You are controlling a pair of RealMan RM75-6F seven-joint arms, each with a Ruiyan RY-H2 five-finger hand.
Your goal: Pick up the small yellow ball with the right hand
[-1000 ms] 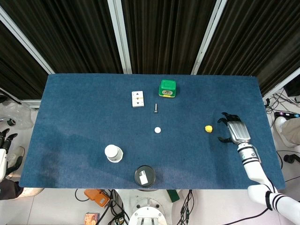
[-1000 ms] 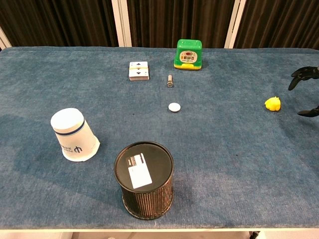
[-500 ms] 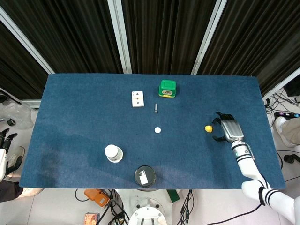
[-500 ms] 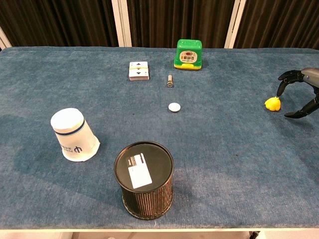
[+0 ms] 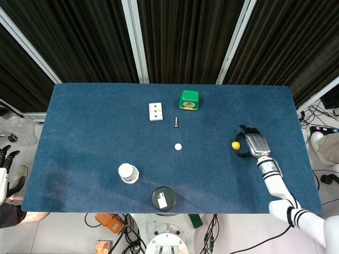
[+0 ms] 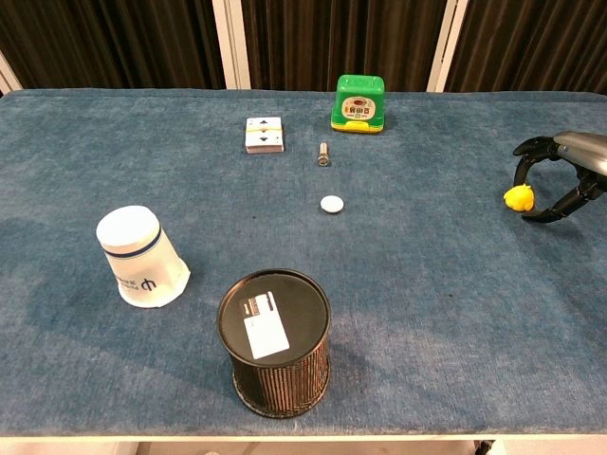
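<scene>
The small yellow ball (image 5: 235, 144) (image 6: 518, 197) lies on the blue table (image 5: 90, 127) near its right side. My right hand (image 5: 250, 143) (image 6: 561, 171) is low over the cloth just right of the ball. Its dark fingers (image 6: 520, 154) curve around the ball on the far and near sides, with a gap still showing between them and it. The ball rests on the cloth. My left hand (image 5: 5, 159) hangs off the table's left edge, fingers apart and holding nothing.
A green box (image 5: 189, 99) (image 6: 358, 102), a card deck (image 5: 155, 111), a small bolt (image 5: 176, 121) and a white disc (image 5: 178, 146) sit mid-table. An upturned white cup (image 6: 140, 256) and a black can (image 6: 275, 341) stand near the front edge.
My right hand has slid left toward the ball and its fingers now curve around it. The ball has not moved.
</scene>
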